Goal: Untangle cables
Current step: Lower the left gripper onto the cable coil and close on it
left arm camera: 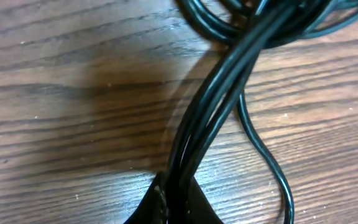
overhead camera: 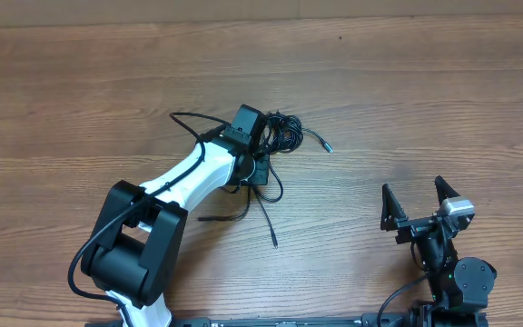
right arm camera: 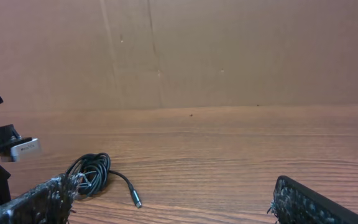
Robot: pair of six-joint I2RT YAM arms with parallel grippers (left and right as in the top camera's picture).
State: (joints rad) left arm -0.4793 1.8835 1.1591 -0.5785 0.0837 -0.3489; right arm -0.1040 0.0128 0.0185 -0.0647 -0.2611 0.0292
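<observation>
The left gripper (left arm camera: 169,208) pinches the cables (overhead camera: 284,132) near the middle of the table (overhead camera: 62,91). The right gripper (overhead camera: 414,191), jaws spread wide, sits at five o'clock, well apart.

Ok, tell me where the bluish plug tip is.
Overhead, the bluish plug tip lies just right of the cable bundle, between it and the right gripper.

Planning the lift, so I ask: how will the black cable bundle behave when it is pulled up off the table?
Probably floppy: the cables lie in loose coils with thin ends trailing. Likely light, being so thin. Pinched between the left fingers, the strands look smooth and may slip.
</observation>
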